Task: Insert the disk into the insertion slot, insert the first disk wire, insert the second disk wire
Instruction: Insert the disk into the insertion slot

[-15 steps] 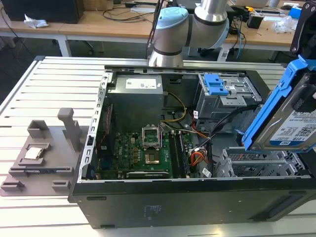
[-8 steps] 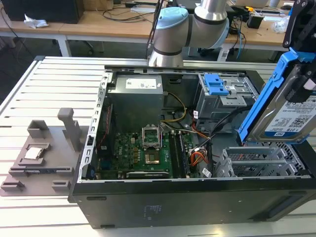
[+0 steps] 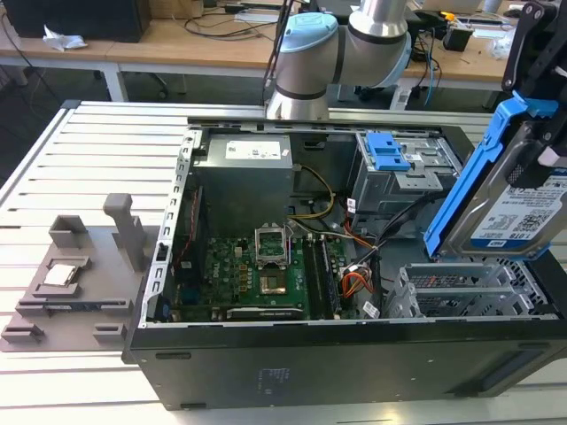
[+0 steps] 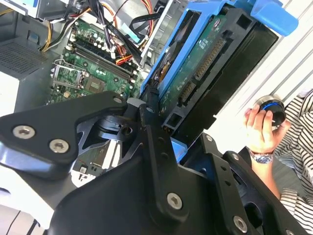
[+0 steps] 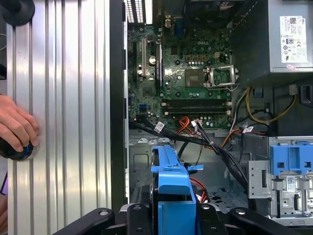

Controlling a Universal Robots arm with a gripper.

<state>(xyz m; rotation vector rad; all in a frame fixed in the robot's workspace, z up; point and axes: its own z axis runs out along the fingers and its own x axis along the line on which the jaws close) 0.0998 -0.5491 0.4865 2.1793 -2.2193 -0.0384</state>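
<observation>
The disk (image 3: 509, 199), a hard drive with a white-and-blue label in a bright blue carrier, hangs tilted above the right end of the open computer case (image 3: 266, 372). My gripper (image 3: 539, 124) is shut on its upper end. In both wrist views the black fingers (image 4: 149, 127) clamp the disk's (image 4: 195, 63) blue frame (image 5: 171, 186). The insertion slot (image 3: 461, 297), a low silver perforated cage, lies just below the disk in the case's near right corner. A bundle of black wires (image 3: 394, 226) runs across the case beside it (image 5: 205, 142).
A taller grey cage with a blue tab (image 3: 390, 155) stands behind the slot. The motherboard (image 3: 266, 274) covers part of the case floor. A grey fixture block (image 3: 80, 274) sits at the exterior view's left. A person's hand (image 4: 261, 127) rests on a round knob on the slatted table (image 5: 63, 122).
</observation>
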